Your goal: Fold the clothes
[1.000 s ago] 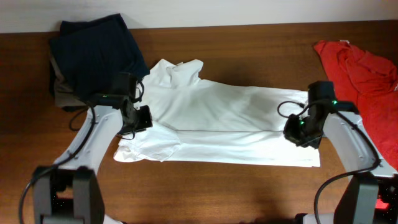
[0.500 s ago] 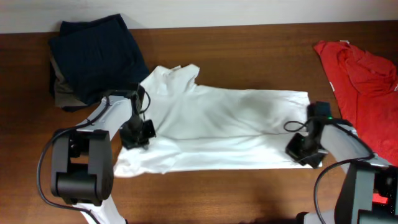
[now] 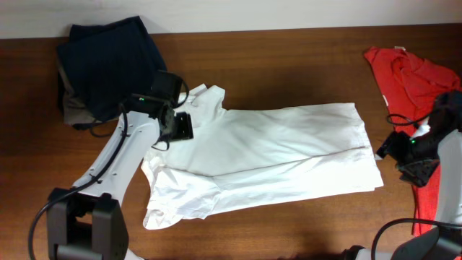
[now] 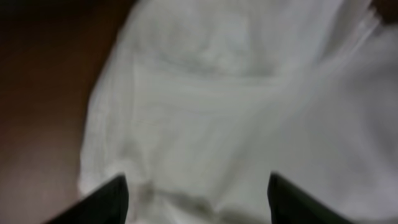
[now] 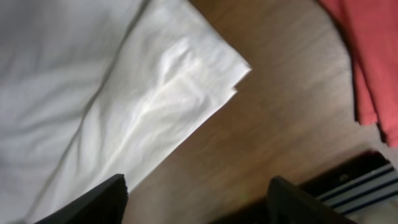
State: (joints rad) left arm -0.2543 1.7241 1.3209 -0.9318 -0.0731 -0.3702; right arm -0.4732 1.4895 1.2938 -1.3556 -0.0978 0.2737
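both arms have left the cloth since half a second ago: the left gripper [image 3: 180, 127] has lifted a little at the shirt's collar end, and the right gripper [image 3: 401, 148] has swung outward past the hem, toward the red-orange shirt [image 3: 415, 79]. the white t-shirt [image 3: 274, 148] has slid with them and now lies across the middle of the table [image 3: 289, 58], slightly skewed, collar to the left near the navy garment [image 3: 112, 61], hem to the right. a long crease runs its length and one sleeve spills out at the near left. in the left wrist view the fingers [image 4: 109, 200] stand wide apart over white fabric with nothing between them. in the right wrist view the jaws are likewise spread and empty, above bare wood just beside the hem corner [image 5: 239, 71]. so the shirt is released and at rest. a lengthwise fold seems laid, but the garment is long and uneven, and i judge that the loose sleeve and a crosswise fold come next.
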